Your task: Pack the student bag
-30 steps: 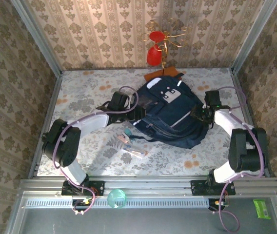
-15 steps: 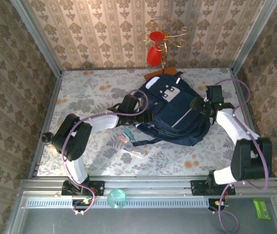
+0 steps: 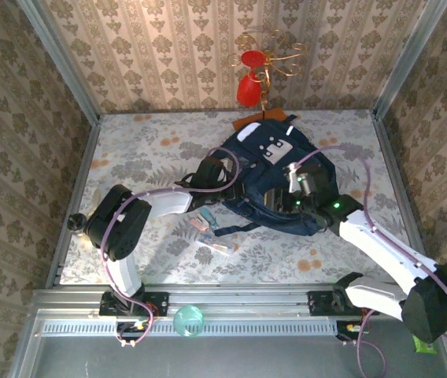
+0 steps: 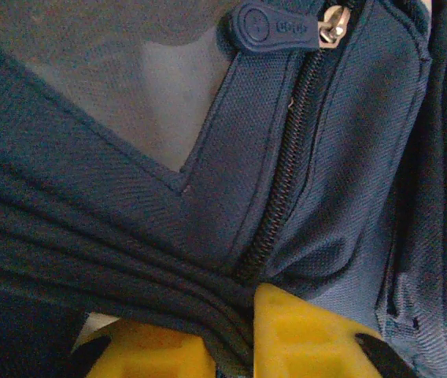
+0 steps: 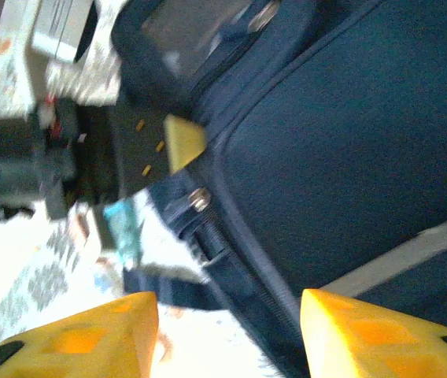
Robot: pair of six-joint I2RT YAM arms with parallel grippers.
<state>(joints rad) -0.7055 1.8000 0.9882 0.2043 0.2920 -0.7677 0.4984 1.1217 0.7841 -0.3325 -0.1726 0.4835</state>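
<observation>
Left wrist: both fingers clamp student bag fabric; zip pull lettering unreadable.

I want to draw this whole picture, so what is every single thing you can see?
backpack: one, dark blue with white patches, middle of the table toward the back
small items: a few, pink, teal and pale, on the table in front of the backpack; too small to name
ornament: one, red with gold wire, at the back wall
flat thing: one, orange-brown, behind the backpack, mostly hidden
cup: one, see-through green, on the near rail
packet: one, green, near right corner
table: one, flowery cover
left end effector: yellow fingers, pinching backpack fabric beside a zip
right end effector: yellow fingers, open over the backpack's edge
</observation>
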